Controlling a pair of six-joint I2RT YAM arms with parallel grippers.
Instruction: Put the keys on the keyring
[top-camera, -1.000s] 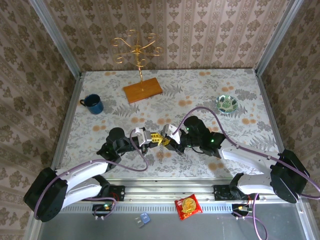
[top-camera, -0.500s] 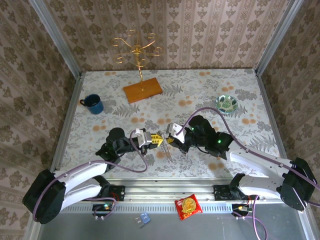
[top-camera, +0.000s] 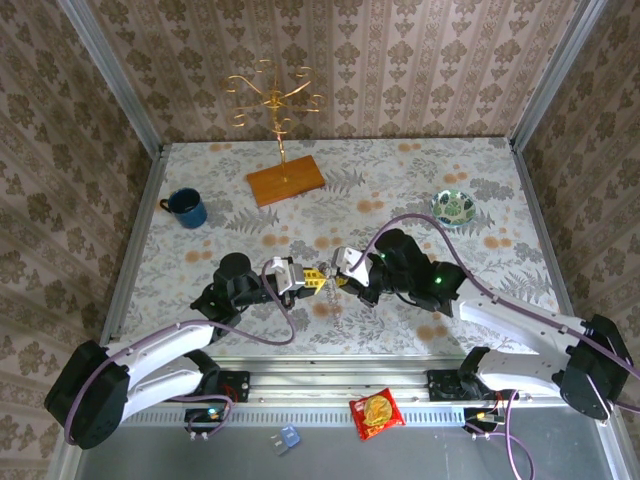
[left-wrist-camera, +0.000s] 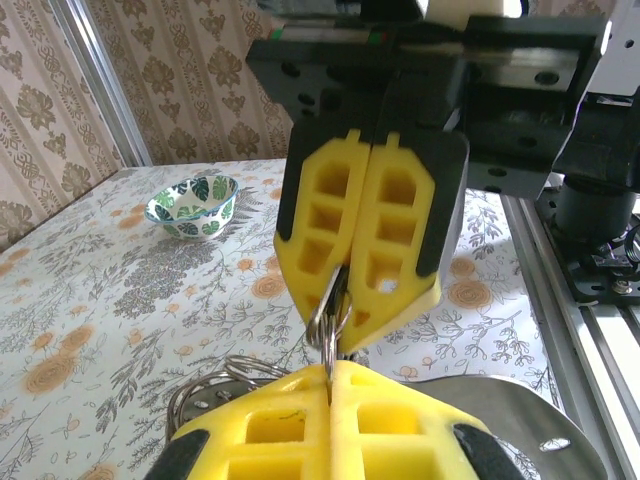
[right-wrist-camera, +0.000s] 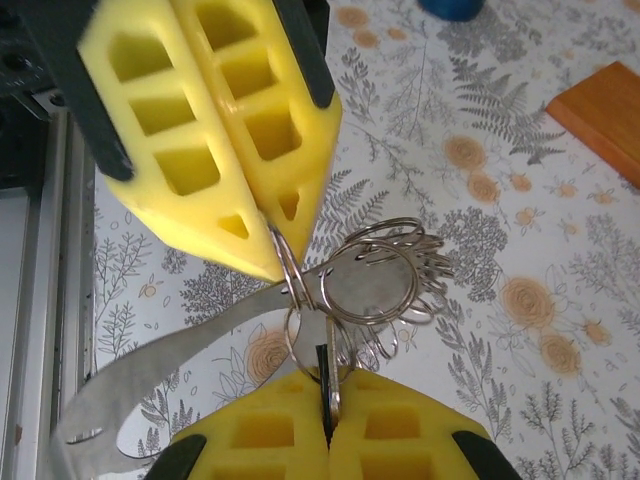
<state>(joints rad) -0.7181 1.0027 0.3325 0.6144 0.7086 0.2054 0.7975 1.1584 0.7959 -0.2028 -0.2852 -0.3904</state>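
Keyring loops (right-wrist-camera: 418, 268) of thin silvery wire sit clamped between the fully closed left gripper (left-wrist-camera: 330, 375) and right gripper (right-wrist-camera: 325, 385), flat silvery metal blade (right-wrist-camera: 150, 370) dangling over the floral tabletop (right-wrist-camera: 520, 300); the right arm has shifted outward, so threading seems unfinished.

This was a robot test booth dressed up as a home. Patterned wallpaper (top-camera: 400, 60) covered the three walls, held by bare metal posts (top-camera: 110, 75) at the upper left and upper right of the top view, and a flowered cloth (top-camera: 400, 190) was spread across the middle. Along the bottom edge a metal rail (top-camera: 340, 390) carried two arm bases (top-camera: 215, 383) trailing purple cables (top-camera: 405, 217). Props stood about: a gold stand (top-camera: 272, 100) on a wooden block (top-camera: 286, 181) at top centre, a blue mug (top-camera: 187, 208) at left, a patterned bowl (top-camera: 453, 207) at right, a snack packet (top-camera: 377, 411) at the bottom
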